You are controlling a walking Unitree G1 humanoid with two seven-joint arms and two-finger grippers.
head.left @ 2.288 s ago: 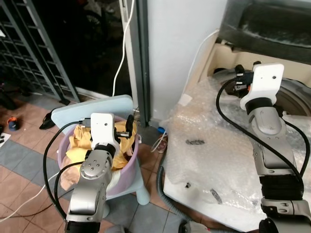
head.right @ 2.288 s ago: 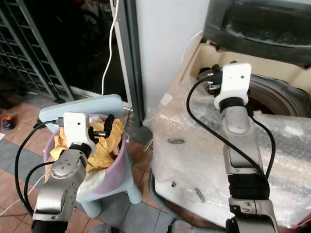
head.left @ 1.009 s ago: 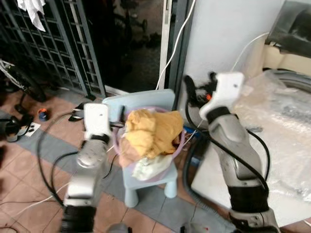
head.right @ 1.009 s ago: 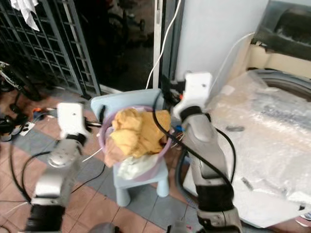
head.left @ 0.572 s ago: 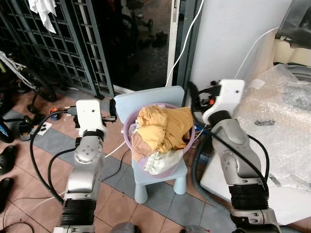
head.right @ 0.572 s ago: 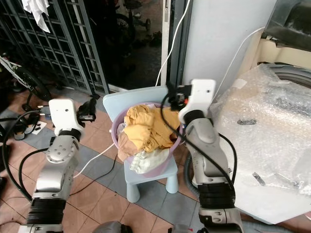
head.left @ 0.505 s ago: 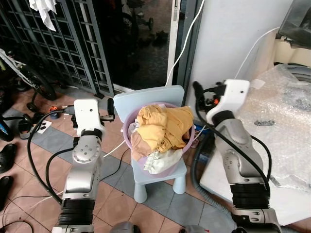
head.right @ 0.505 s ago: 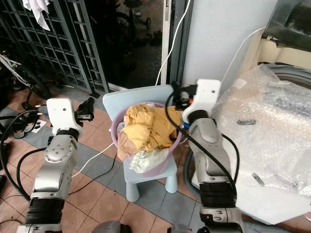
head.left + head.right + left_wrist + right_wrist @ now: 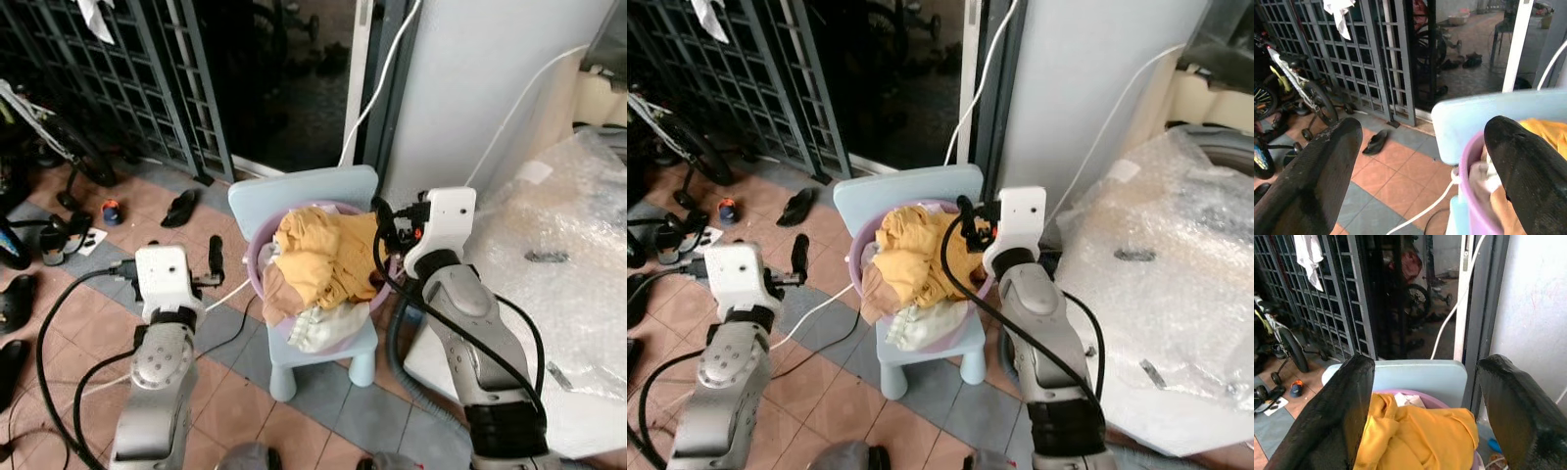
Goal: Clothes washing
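Centre of the frame: a pink laundry basket (image 9: 263,257) on a pale blue child's chair (image 9: 294,199), heaped above its rim with yellow clothes (image 9: 318,257) and a whitish piece (image 9: 315,328) spilling over the front edge. Right of it, the right gripper (image 9: 1420,401) at the basket's rim, fingers spread wide, empty. Lower left, the left gripper (image 9: 1425,161) apart from the basket over floor tiles (image 9: 59,323), fingers likewise spread. Far right, a bubble-wrapped washing machine (image 9: 558,245), cut off by the frame. Dark doorway behind the metal grille (image 9: 118,78) hard to make out.
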